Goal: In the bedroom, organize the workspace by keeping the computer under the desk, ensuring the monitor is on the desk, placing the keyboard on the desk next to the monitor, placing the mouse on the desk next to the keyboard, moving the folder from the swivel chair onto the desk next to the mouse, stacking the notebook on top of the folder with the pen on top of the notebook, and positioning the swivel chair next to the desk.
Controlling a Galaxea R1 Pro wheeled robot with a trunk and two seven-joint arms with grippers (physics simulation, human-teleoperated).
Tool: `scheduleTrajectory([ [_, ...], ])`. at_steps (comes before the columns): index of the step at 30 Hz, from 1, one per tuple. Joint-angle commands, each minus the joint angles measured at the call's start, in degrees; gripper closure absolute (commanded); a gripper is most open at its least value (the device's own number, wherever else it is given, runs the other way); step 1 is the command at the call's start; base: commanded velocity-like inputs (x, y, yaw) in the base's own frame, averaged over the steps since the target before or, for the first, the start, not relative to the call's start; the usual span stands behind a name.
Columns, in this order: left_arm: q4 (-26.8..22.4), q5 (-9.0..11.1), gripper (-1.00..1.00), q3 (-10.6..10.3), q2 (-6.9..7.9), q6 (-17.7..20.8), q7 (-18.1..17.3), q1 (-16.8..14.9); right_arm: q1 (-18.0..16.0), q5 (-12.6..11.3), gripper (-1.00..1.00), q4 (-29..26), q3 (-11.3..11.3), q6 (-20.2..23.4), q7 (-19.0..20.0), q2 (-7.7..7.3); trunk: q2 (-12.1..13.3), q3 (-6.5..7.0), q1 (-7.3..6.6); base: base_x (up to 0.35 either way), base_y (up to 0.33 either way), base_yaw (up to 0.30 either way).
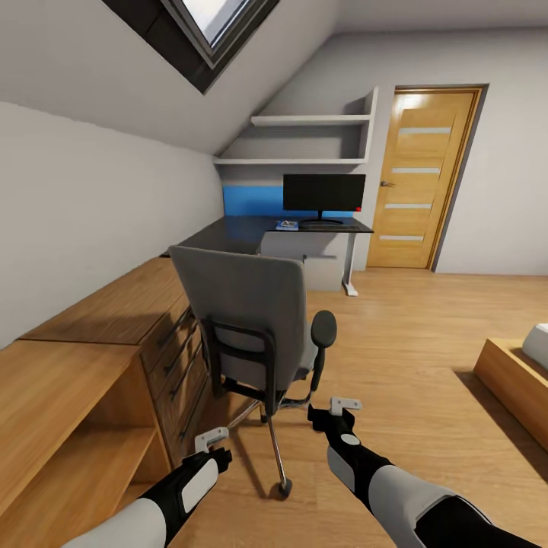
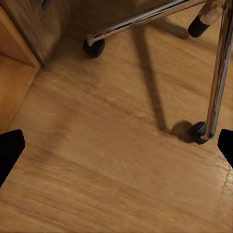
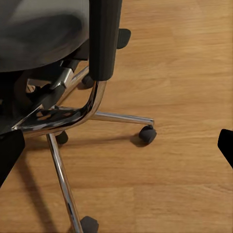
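Note:
The swivel chair (image 1: 255,320) stands just ahead with its grey back toward me, so its seat is hidden. My left gripper (image 1: 215,447) hangs open low by the chair's chrome base (image 2: 216,73), and my right gripper (image 1: 333,411) is open just behind its right armrest (image 3: 104,39). Both hold nothing. Far back, the black-topped desk (image 1: 236,232) carries the monitor (image 1: 323,194) and a small blue-and-white flat item (image 1: 287,224). A pale boxy computer (image 1: 301,262) sits under the desk.
A dark brown wooden dresser (image 1: 114,320) with bar handles runs along the left wall right beside the chair. A wooden door (image 1: 422,179) is at the back right and a bed corner (image 1: 517,373) at the right edge. Open wood floor (image 1: 411,335) lies between.

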Motion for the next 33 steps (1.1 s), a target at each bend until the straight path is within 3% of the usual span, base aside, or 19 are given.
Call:
scheduleTrajectory([
  [1,-0.10,0.34,-1.00,-0.46,0.06,0.21,0.45,-0.04,-0.04,-0.49,-1.00,0.05,0.50,-0.18,-0.23,0.01,-0.03,-0.06,-0.01,0.000,0.000,0.000],
  [27,1.29,0.25,-1.00,-0.53,-0.05,0.16,0.37,-0.03,0.04,-0.46,-1.00,0.12,0.50,-0.26,-0.05,0.01,-0.03,-0.06,-0.01,0.088,0.000,0.000],
  [33,1.37,-0.05,-1.00,-0.49,0.04,0.13,0.36,-0.03,0.04,-0.48,-1.00,0.12,0.50,-0.78,-0.05,0.01,-0.03,-0.06,-0.01,0.255,-0.047,0.000],
])
